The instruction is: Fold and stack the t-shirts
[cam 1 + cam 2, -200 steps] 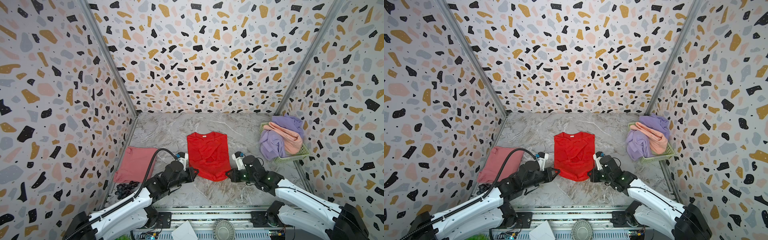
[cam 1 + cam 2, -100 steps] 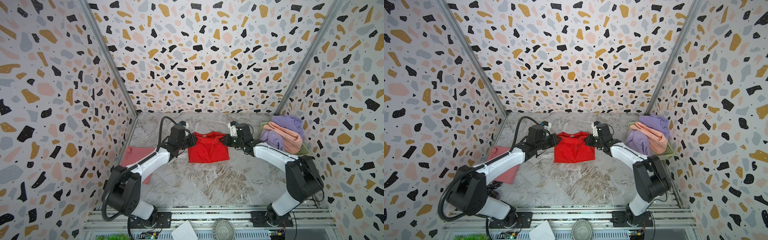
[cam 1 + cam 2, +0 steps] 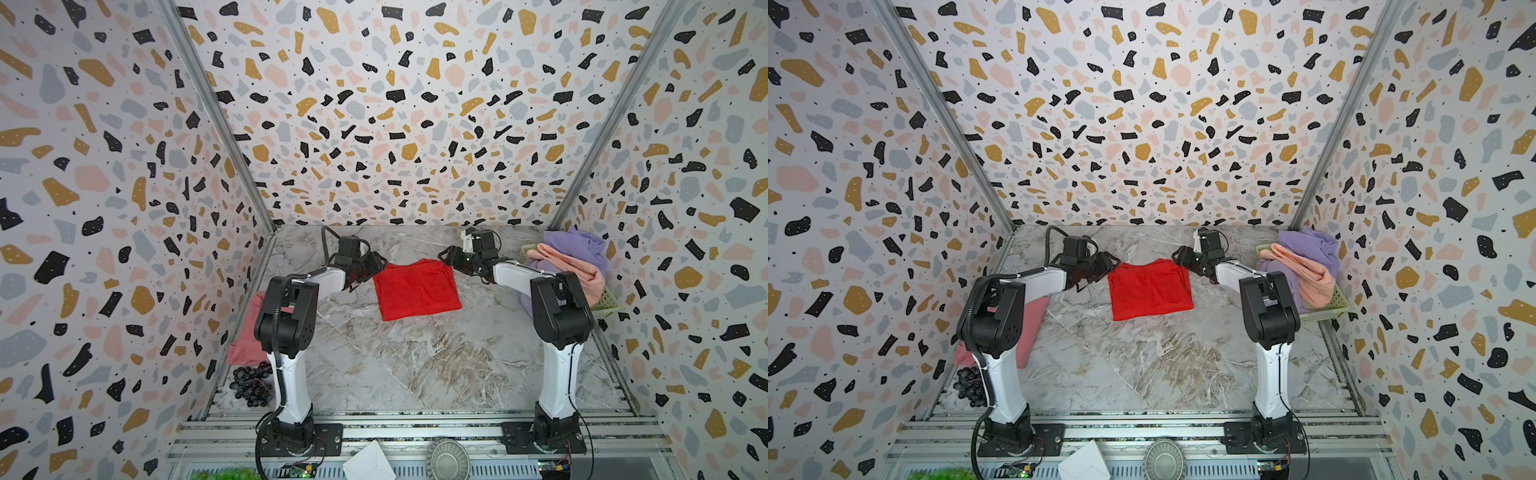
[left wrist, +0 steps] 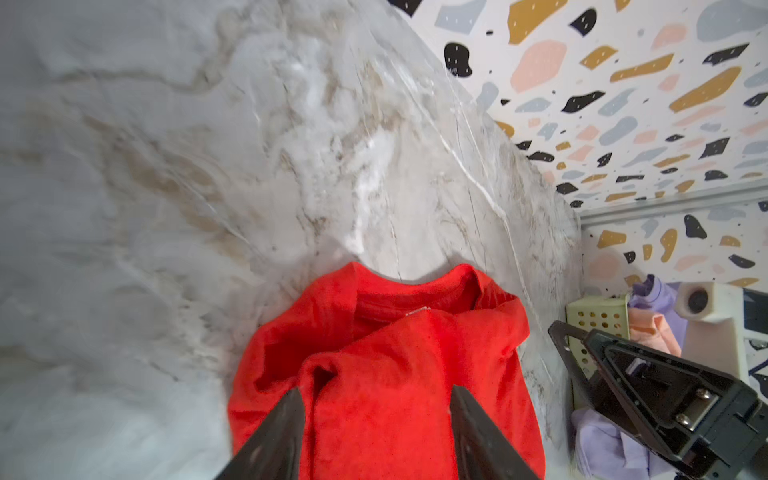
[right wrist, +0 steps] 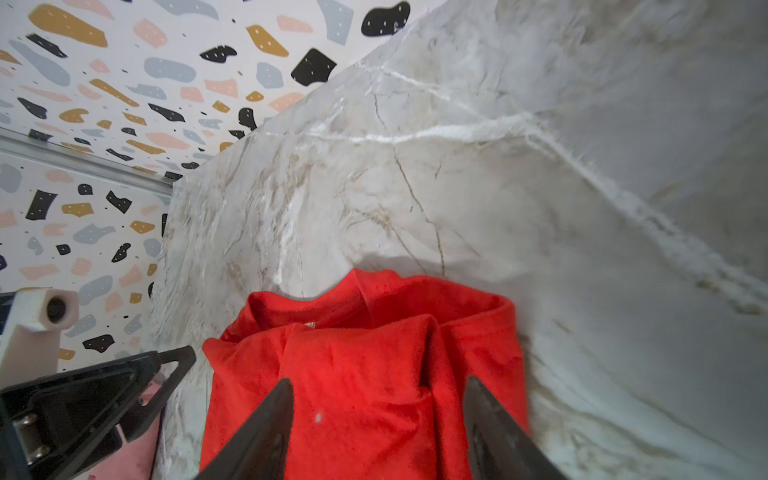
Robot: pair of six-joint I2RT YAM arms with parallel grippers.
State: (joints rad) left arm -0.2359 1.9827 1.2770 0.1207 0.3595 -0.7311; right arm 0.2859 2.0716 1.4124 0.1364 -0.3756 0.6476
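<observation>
The red t-shirt (image 3: 415,289) (image 3: 1149,289) lies folded in half on the marble table, towards the back. My left gripper (image 3: 376,266) (image 3: 1111,264) is at its far left corner and my right gripper (image 3: 446,255) (image 3: 1179,254) at its far right corner. In the wrist views both the left gripper (image 4: 376,390) and the right gripper (image 5: 378,380) stand open just above the red cloth near the collar, gripping nothing. A folded pink t-shirt (image 3: 245,332) lies by the left wall. The lavender t-shirt (image 3: 575,245) and the peach t-shirt (image 3: 575,272) are heaped in the basket.
The pale green basket (image 3: 604,303) stands against the right wall. A bunch of dark grapes (image 3: 249,382) lies at the front left, next to the pink shirt. Both arm bases stand on the front rail. Bare marble stretches in front of the red shirt.
Both grippers carried the red shirt's near hem from the front to the back, folding it in half. Both then opened and let go of the cloth.
</observation>
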